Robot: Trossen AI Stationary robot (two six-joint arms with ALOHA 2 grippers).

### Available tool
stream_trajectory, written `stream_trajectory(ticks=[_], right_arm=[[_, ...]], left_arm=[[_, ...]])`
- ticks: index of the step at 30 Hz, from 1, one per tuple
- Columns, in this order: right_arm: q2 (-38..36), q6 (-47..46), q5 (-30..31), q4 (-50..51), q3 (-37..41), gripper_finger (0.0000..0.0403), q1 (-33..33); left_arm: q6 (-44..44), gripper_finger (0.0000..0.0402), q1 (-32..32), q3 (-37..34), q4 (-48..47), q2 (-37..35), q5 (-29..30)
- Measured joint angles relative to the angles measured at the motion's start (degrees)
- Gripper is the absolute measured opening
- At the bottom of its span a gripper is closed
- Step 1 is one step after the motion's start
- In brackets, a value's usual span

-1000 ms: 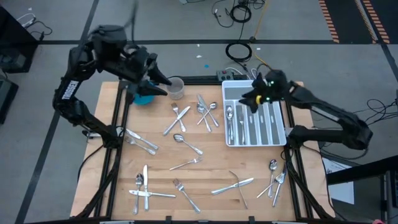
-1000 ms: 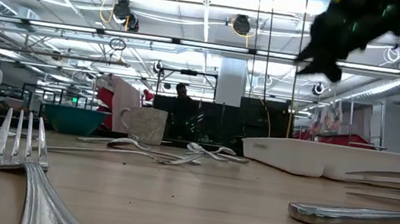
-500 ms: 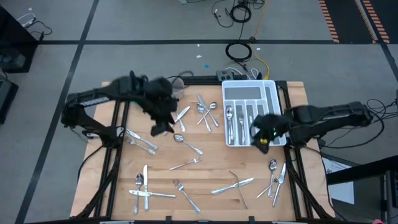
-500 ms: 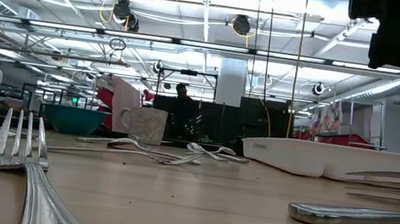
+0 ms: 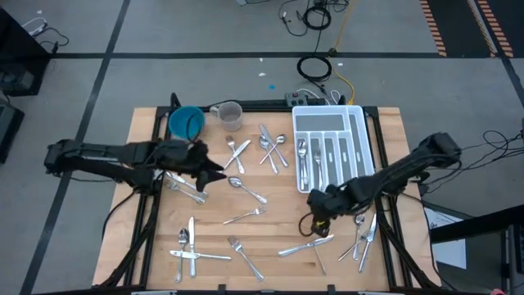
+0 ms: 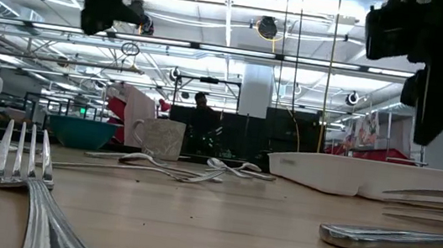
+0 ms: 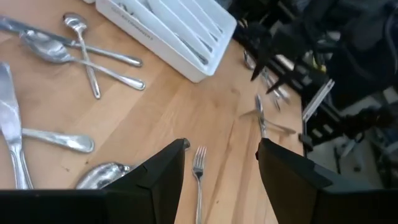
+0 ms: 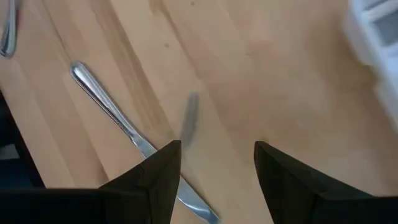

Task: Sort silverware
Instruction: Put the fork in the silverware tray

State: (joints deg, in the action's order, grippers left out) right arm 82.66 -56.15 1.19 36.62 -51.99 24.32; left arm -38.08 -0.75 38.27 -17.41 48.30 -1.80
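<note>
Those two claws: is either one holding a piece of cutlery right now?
No. The left gripper and the right gripper are both open and empty, above the loose silverware.

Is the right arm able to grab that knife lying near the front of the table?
Probably yes. The right tool hangs open just above the knife, with bare wood around it, and its wrist view shows the knife right ahead of the fingers. A thin bent piece beside it might get nudged.

Two matte black jointed arms, each ending in an end effector with broad, flat, angular dark fingers [image 7: 158,180].
</note>
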Motion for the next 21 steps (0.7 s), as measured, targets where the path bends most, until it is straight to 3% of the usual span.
stream_trajectory(ticks=[7,16,19,21], right_arm=[[6.26,-5.66,0.24,-6.33,-0.02,0.0197,1.88],[16.41,-9.1,0.82,-6.5,-0.29,0.0196,2.42],[18.19,-8.86,-0.66,-5.01,-1.21,0.0158,2.3],[18.48,-8.73,-0.98,-3.2,-2.13,0.0089,2.21]], left_arm=[[-2.02,0.0205,-3.63,-6.35,1.97,-4.05,6.11],[-0.37,0.0205,-5.01,-8.23,2.05,-4.11,8.35],[-0.11,0.0205,-5.01,-8.84,1.99,-4.11,9.39],[-0.07,0.0205,-4.99,-9.26,1.99,-4.09,10.28]])
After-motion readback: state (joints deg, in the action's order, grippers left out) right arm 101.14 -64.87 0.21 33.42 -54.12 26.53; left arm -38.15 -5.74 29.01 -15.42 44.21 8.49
